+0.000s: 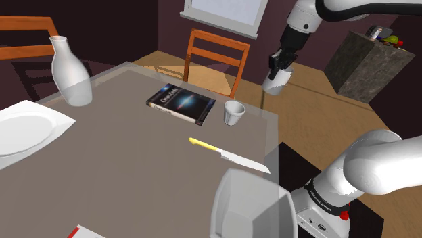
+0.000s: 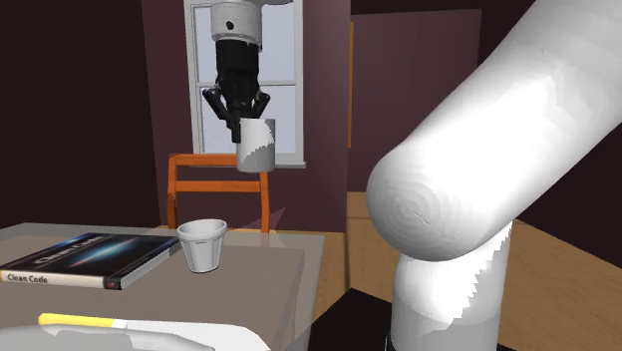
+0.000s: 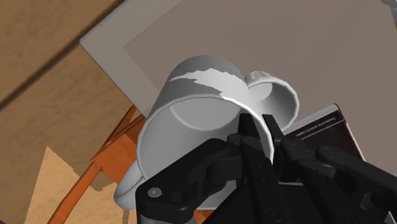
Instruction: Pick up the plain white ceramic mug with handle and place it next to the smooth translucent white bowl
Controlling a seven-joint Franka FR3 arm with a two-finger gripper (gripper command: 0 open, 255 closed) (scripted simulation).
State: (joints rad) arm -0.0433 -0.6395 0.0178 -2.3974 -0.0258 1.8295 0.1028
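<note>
Fingers (image 3: pixel 272 130) are almost together, pinching the mug (image 3: pixel 191 108) by its wall at the rim, one inside and one outside. The handle (image 3: pixel 280 95) sits on the far side of the mug from them. My gripper (image 2: pixel 239 122) points down. The mug hangs under it in the air, off the table (image 1: pixel 135 169), past its far corner near the chair (image 1: pixel 215 57). A cup (image 1: pixel 233 113), a book (image 1: pixel 180 103) and a knife (image 1: pixel 226 155) lie on the table. The bowl (image 1: pixel 247 203) is at the near edge, well apart from the mug.
</note>
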